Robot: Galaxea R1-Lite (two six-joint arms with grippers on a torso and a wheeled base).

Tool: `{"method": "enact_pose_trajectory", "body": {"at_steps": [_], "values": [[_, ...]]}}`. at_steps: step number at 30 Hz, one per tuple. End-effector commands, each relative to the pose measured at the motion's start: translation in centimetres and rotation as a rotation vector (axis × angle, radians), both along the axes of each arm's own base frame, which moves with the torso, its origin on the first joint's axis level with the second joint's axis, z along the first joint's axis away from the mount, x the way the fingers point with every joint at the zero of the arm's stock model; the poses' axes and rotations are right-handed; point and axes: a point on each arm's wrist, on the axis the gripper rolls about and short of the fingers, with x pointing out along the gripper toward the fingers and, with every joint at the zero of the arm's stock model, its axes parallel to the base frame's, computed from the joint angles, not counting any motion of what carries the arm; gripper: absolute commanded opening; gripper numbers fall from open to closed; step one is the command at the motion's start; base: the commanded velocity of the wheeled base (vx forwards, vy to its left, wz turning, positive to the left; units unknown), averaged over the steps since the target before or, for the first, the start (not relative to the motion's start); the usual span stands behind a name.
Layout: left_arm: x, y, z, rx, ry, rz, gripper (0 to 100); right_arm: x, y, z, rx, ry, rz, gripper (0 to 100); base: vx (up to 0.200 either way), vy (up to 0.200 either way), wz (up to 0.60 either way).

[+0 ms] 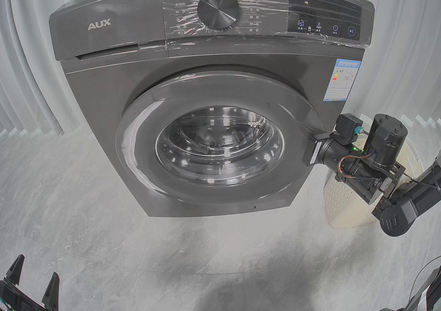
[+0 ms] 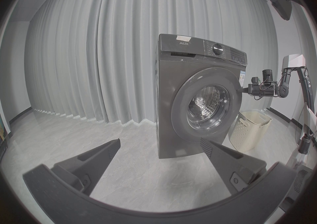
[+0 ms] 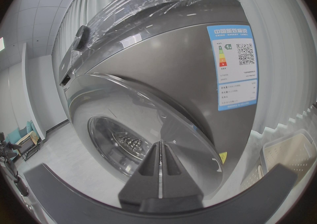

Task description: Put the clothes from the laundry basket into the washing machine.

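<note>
The right gripper [image 3: 160, 147] is keeping its fingers pressed flat together with nothing between them, and its tips are sitting right at the outer rim of the door [image 1: 138, 142] of the washing machine [image 1: 211, 45], touching it or all but. That door is lying slightly ajar just ahead of the tips. The laundry basket [image 1: 342, 201] is standing on the floor just below and behind this gripper, beside the machine; whether clothes are lying inside it cannot be told. The left gripper [image 2: 159, 141] is hanging low, well apart from machine and basket, its fingers spread wide and carrying nothing. The door is looking rigid, glossy and likely slippery, so a hold probably belongs on the rim edge nearest the tips, where a latch would sit. The clothes should be handling soft, light and limp, best pinched at a bunched fold near the basket's open top.
</note>
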Motion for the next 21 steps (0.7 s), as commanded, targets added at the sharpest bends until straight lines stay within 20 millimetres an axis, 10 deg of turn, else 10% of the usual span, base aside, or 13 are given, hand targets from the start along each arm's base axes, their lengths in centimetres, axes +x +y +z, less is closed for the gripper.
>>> {"method": "enact_pose_trajectory", "body": {"at_steps": [1,21], "values": [[0.0,0.0,-0.5,-0.002,0.000,0.000,100,1.1,0.1,-0.1,0.003,-0.005,-0.016,0,0.000,0.000,0.00],[0.0,0.0,-0.5,-0.009,-0.002,0.000,100,2.2,0.6,0.3,0.022,-0.025,-0.057,0,0.000,0.000,0.00]]}}
